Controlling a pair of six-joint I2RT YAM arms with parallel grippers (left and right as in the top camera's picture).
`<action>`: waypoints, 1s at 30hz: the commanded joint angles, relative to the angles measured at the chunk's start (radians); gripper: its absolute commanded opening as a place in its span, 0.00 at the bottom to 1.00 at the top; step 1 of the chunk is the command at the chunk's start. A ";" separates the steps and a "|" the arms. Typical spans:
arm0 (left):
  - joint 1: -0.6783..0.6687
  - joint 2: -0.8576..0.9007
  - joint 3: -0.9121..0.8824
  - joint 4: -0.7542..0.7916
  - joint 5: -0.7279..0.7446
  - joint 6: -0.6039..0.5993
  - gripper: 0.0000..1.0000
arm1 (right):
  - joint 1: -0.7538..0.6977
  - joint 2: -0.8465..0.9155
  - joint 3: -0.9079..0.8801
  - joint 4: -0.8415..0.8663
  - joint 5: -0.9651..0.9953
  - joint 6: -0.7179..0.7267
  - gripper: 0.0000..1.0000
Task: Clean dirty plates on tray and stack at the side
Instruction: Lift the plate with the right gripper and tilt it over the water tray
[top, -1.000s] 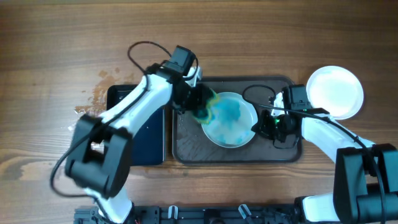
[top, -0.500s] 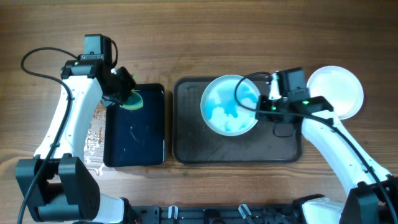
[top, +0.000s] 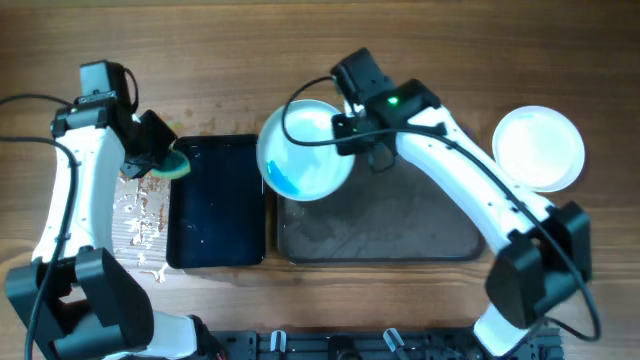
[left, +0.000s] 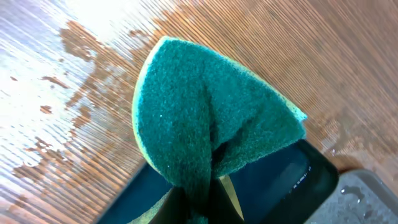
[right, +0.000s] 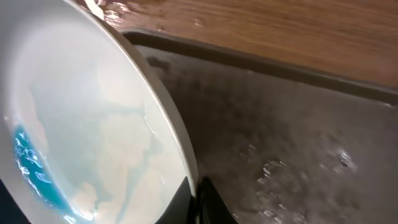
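Observation:
My right gripper (top: 350, 135) is shut on the rim of a white plate (top: 300, 150) and holds it tilted over the gap between the two trays. Blue liquid pools at its lower left (right: 28, 165). The rim sits between the fingertips in the right wrist view (right: 194, 194). The large grey-brown tray (top: 400, 225) lies below, bare and wet. A clean white plate (top: 538, 148) rests on the table at the right. My left gripper (top: 152, 150) is shut on a green cloth (left: 205, 118), held over the black tray's top-left corner.
A glossy black tray (top: 215, 200) lies left of the grey tray. Water drops wet the wood (top: 135, 215) left of it. Cables loop over both arms.
My right gripper has carried the plate left, off the grey tray's middle, and tilted it so the blue liquid ran to one edge. My left gripper moved the cloth left to the black tray's corner.

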 joint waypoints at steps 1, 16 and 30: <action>0.058 -0.028 0.033 0.003 -0.016 0.029 0.04 | 0.055 0.078 0.097 0.002 -0.056 -0.006 0.05; 0.084 -0.028 0.033 -0.025 -0.016 0.042 0.04 | 0.488 0.091 0.167 0.302 0.827 -0.168 0.05; 0.124 -0.028 0.033 -0.045 -0.016 0.042 0.04 | 0.632 0.215 0.163 0.571 1.240 -0.480 0.05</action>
